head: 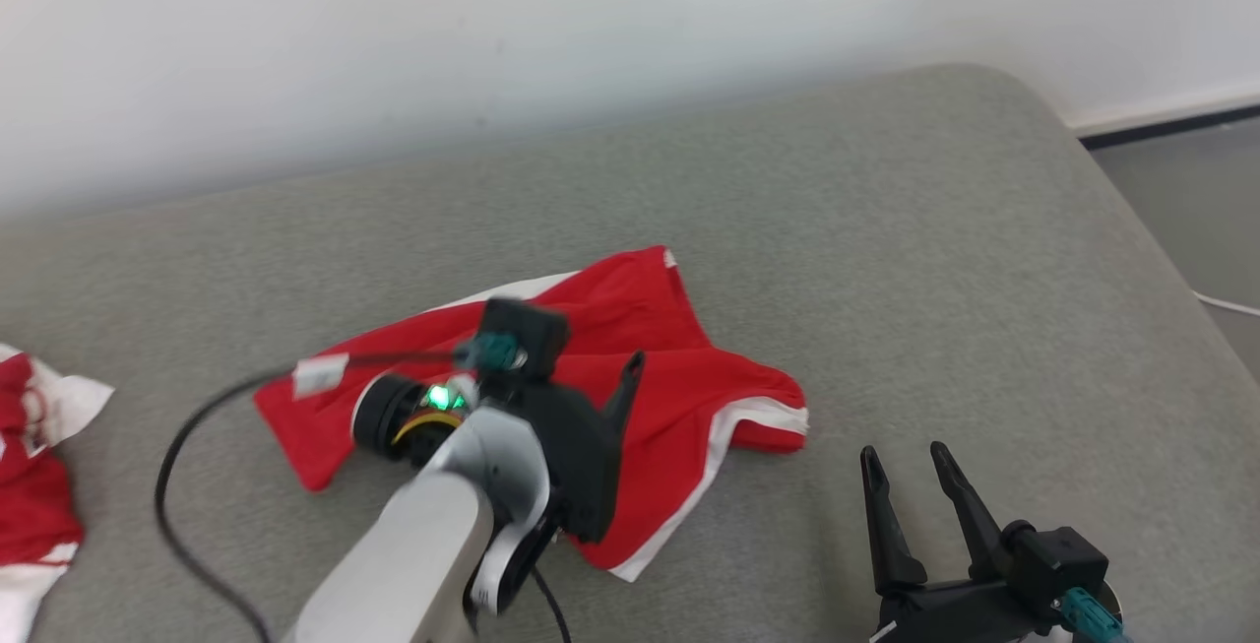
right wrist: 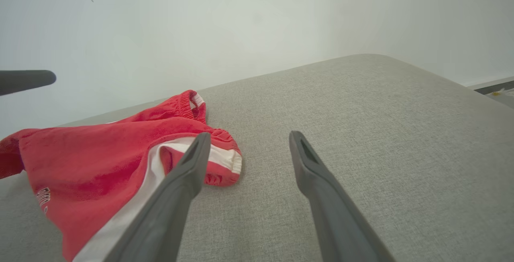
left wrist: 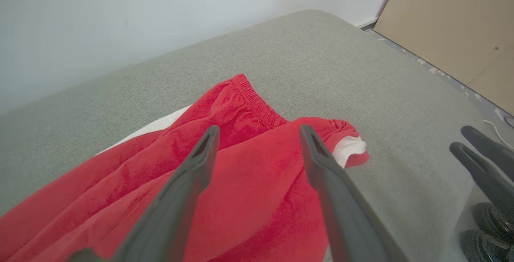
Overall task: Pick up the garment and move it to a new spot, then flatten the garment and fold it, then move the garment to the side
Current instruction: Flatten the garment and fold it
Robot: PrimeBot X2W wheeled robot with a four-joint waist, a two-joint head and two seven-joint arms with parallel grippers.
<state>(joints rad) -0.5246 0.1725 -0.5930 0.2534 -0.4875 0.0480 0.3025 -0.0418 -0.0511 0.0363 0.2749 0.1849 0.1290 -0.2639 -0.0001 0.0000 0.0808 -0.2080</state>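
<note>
Your left gripper point(left wrist: 260, 133) was over the middle of the red garment point(head: 689, 397), fingers wide apart w/ nothing between them; couldn't tell if the tips touched the cloth. The garment, red shorts w/ white side trim, lay rumpled approx. mid-cushion on the grey cushion point(head: 886, 229), elastic waistband on the side nearer your right gripper point(head: 904, 454). That gripper was just beside the garment over bare cushion, fingers also apart, empty. Another red-and-white cloth point(head: 30, 485) lay at far left, well apart.

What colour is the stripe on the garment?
White stripe on the red garment; best in right wrist view.
</note>
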